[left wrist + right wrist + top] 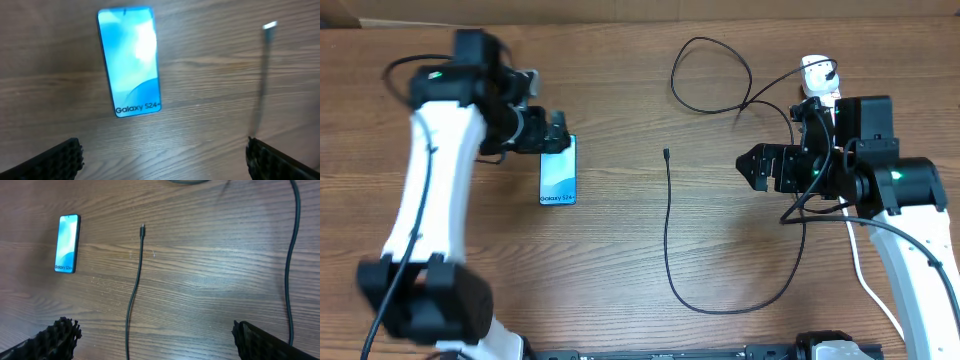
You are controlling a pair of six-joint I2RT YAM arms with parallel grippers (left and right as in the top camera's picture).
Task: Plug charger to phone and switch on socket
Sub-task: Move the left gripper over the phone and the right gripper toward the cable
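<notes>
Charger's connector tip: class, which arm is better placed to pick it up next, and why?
Probably right: the open right claw points at the connector tip, which lies free ahead of it, while the left claw hovers by the phone.

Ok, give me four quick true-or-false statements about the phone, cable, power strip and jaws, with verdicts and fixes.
1. The cable tip is plugged into the phone. False: it lies loose on the table, apart from the phone.
2. The phone lies screen up. True.
3. The right jaws grip the cable. False: the right jaws and the left jaws both stand open and empty.
4. The power strip sits on the robot's right side of the table. True.
</notes>
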